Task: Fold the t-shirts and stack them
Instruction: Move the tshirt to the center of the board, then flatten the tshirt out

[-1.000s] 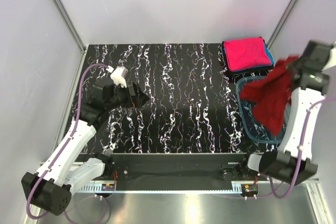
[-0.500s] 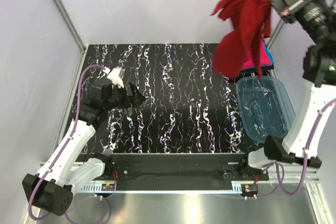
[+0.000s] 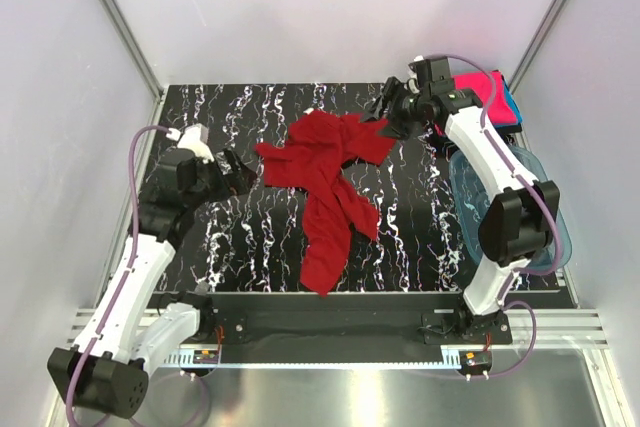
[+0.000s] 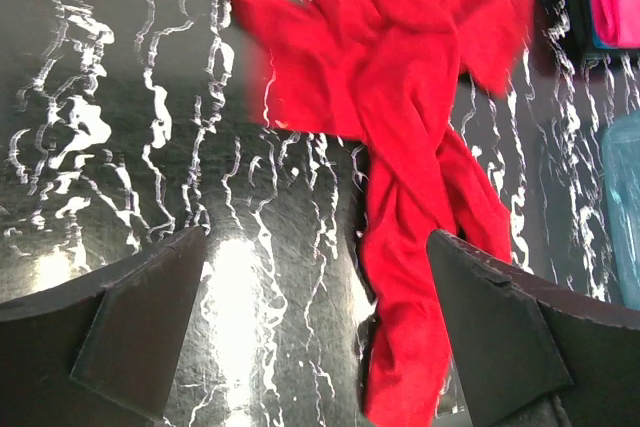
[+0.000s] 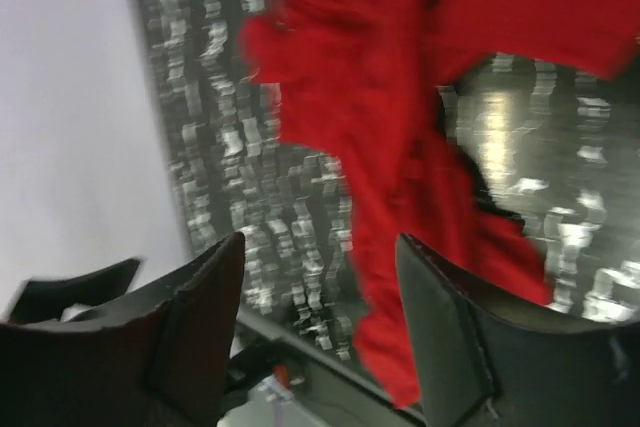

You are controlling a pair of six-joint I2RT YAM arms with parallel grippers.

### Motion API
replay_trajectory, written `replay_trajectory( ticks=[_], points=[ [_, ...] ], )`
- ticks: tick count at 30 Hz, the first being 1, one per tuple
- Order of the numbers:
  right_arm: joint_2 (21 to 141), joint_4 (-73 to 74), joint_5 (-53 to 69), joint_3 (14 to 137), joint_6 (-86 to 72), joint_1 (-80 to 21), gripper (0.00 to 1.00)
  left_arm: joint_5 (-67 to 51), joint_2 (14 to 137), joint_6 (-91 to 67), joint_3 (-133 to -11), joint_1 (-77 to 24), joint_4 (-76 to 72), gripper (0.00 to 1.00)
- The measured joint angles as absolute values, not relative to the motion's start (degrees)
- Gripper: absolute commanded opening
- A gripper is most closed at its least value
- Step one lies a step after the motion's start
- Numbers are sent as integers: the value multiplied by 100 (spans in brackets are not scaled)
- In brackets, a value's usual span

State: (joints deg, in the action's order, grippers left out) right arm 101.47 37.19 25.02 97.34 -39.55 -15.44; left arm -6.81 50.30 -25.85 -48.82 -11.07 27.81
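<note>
Red tee (image 3: 325, 182) lies crumpled mid-worktop (image 3: 230, 247), one end trailing toward the near edge. It is bunched, so flattening likely comes first. Right gripper (image 3: 385, 115) is spread and empty at the tee's far right edge. Left gripper (image 3: 238, 173) is spread wide just left of it, probably placed to take a corner. Pink tee (image 3: 478, 87) sits folded at the far right, beyond the tub (image 3: 545, 217).

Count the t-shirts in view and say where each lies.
4: a red t-shirt crumpled on the table, centre; a pink t-shirt folded at the far right corner, atop a teal-blue t-shirt, atop a black t-shirt. Others may hide underneath.
</note>
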Motion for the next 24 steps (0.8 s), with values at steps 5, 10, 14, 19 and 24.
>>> replay_trajectory(
  ticks=[5, 10, 14, 19, 24],
  points=[
    [9883, 4191, 1638, 9710, -3347, -1490, 72, -1229, 5511, -2543, -4877, -1286, 2764, 99],
    [9402, 4189, 1162, 9402, -3000, -1487, 68, -1428, 6508, -2707, -4821, -1837, 2714, 99],
    [9662, 4167, 956, 9327, -2939, -1487, 61, -1400, 7356, -2912, -4932, -1890, 2738, 95],
    [10665, 3990, 486, 9601, -2899, -1466, 53, -1306, 8217, -3208, -5535, -1365, 2720, 86],
    [12073, 3750, 301, 10704, -2753, -1345, 49, -1487, 8757, -3271, -6141, -1072, 2582, 84]
  ],
)
